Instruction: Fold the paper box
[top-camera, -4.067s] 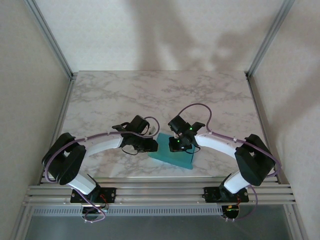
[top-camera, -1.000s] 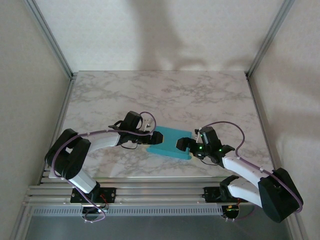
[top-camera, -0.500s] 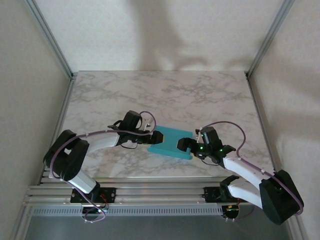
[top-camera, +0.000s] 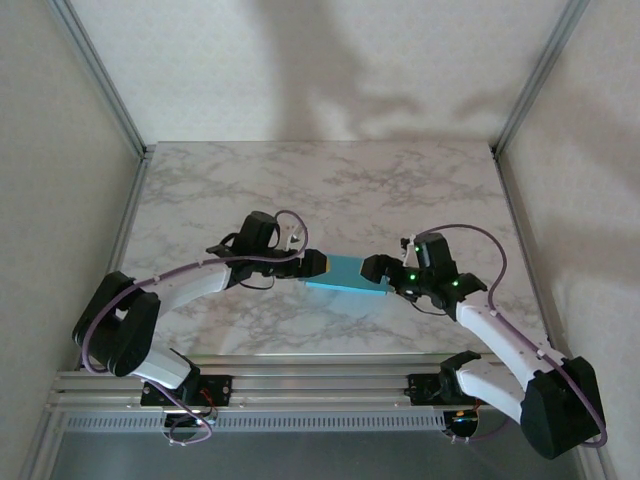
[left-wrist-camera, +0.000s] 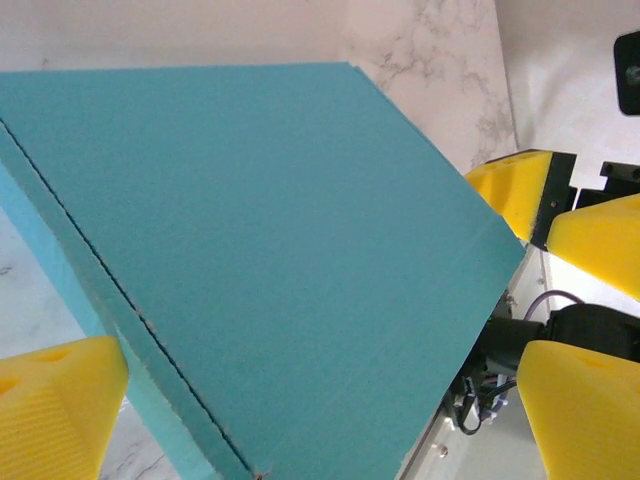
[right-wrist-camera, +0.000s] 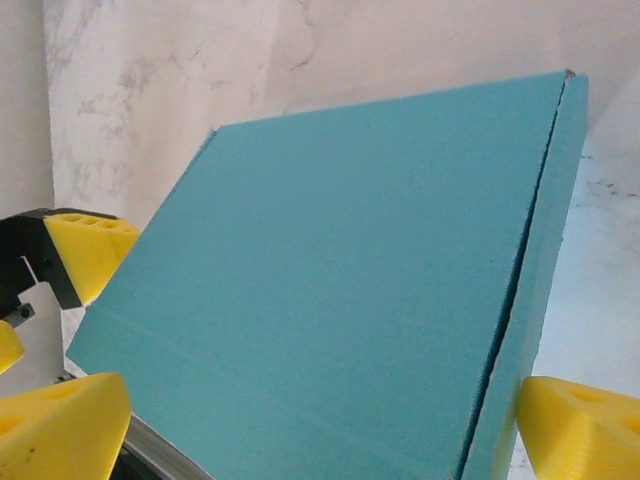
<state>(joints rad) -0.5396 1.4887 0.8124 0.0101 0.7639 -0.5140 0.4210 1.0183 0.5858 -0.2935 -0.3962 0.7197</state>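
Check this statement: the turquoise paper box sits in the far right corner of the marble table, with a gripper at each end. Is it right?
No. In the top external view the paper box sits around the middle of the marble table, towards its near edge, not in the far right corner. The left gripper and right gripper are indeed at its two ends.

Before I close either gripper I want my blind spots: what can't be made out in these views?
- Paper box underside: hidden by its own turquoise top, both wrist views.
- Its ends, top view: covered by left gripper and right gripper; contact too small to judge.
- Its nearest corner, right wrist view: cut off by the bottom edge.
- Whether it rests on the table: unclear, top view.
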